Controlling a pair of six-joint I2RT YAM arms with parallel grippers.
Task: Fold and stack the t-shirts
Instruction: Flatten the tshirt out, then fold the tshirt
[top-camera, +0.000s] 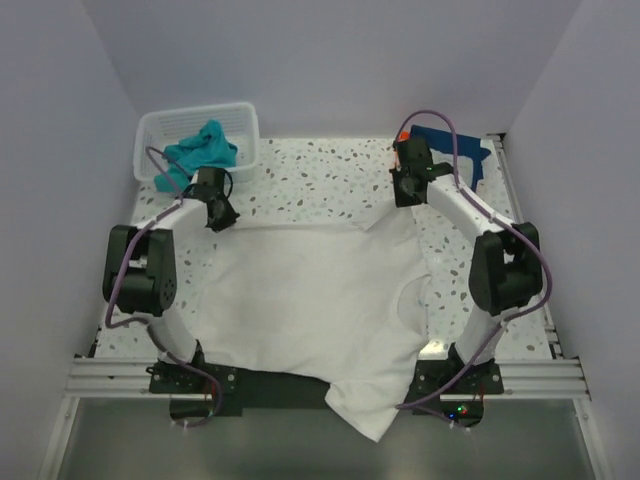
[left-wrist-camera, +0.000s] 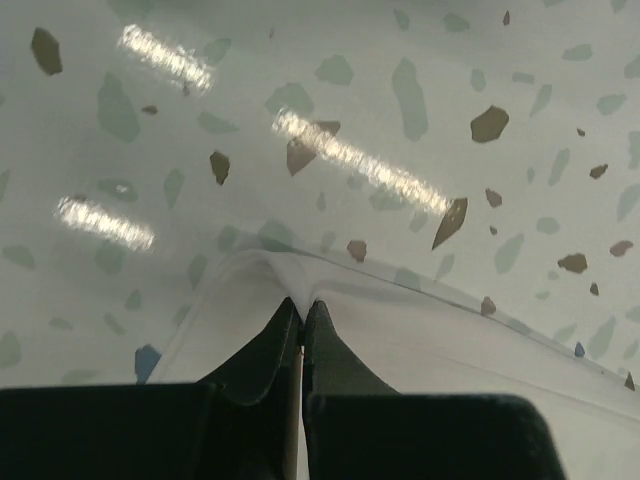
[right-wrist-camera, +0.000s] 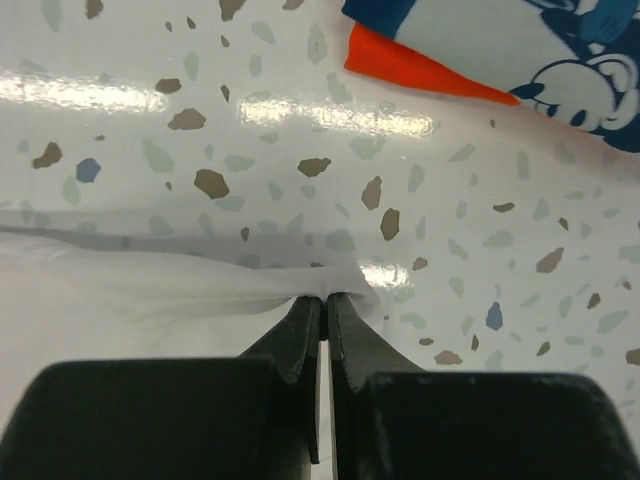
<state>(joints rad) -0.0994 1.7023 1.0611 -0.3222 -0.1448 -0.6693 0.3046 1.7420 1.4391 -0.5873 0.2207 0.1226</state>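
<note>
Two thin pinches are all that hold the white t-shirt (top-camera: 310, 300): the left gripper (left-wrist-camera: 302, 305) and the right gripper (right-wrist-camera: 325, 298) each press shut on a small fold of its far edge. It lies spread across the terrazzo table (top-camera: 330, 170), its near part hanging over the near edge. We judge that so slight a bite may slip if one arm pulls harder, and the overhang could drag the shirt askew.

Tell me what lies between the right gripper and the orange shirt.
Only bare speckled tabletop, shown in the right wrist view. The right gripper pinches the white t-shirt; the orange shirt lies beyond.
</note>
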